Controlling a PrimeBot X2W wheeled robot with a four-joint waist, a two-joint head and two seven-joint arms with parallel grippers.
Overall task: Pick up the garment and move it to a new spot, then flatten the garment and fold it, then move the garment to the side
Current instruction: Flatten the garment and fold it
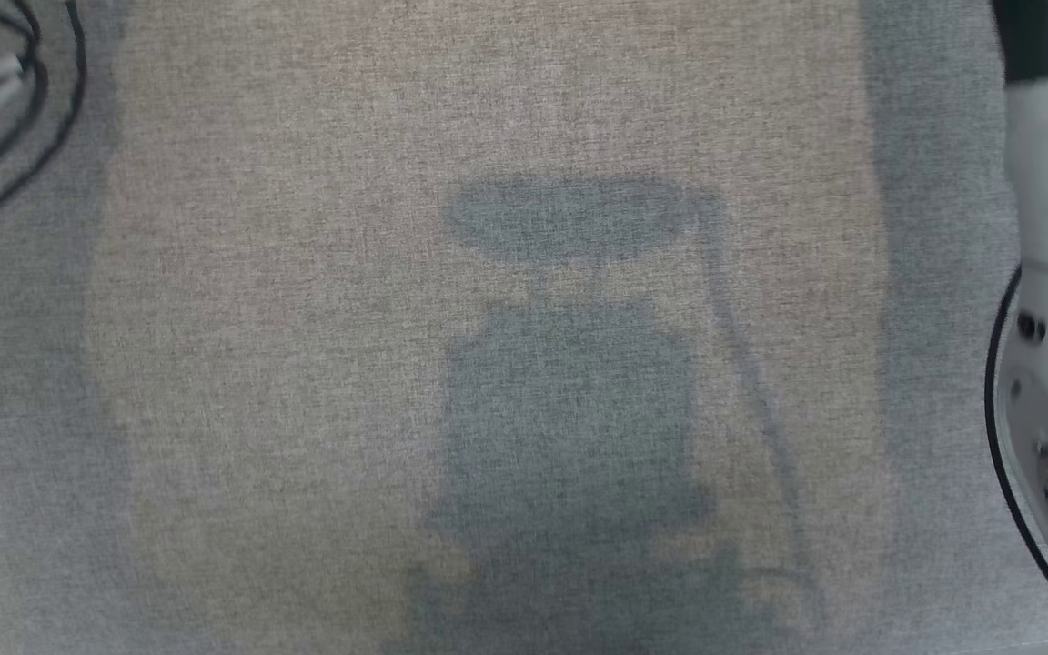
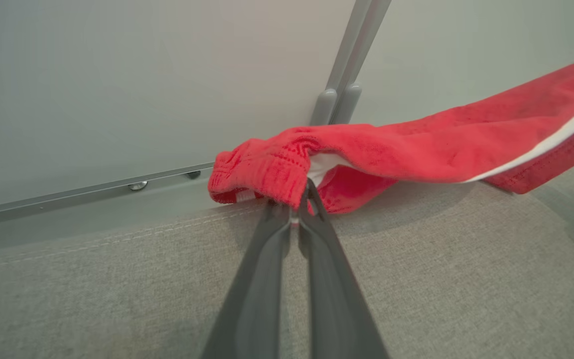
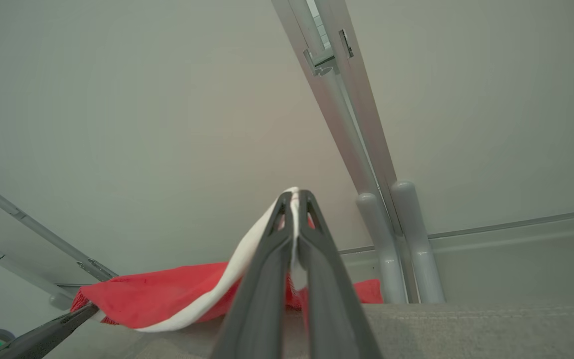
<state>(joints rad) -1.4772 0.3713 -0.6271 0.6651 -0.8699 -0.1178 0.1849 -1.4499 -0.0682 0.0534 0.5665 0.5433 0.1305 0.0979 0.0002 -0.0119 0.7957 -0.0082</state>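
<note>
Red garment (image 2: 416, 144) held up, spanned between both my arms.
Left fingers (image 2: 312, 207) clamped on the ribbed band, right fingers (image 3: 308, 199) clamped on the white-striped edge. It hangs just above the grey fabric surface (image 2: 441, 279), probably kept taut so it lays down flat.

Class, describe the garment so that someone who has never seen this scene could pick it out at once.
Find the grey fabric surface that meets the pale wall panels. Above it the red garment stretches between the left tool and the right tool, both shut on it. Among all that grey it alone is bright red, with a ribbed band and a white stripe.
</note>
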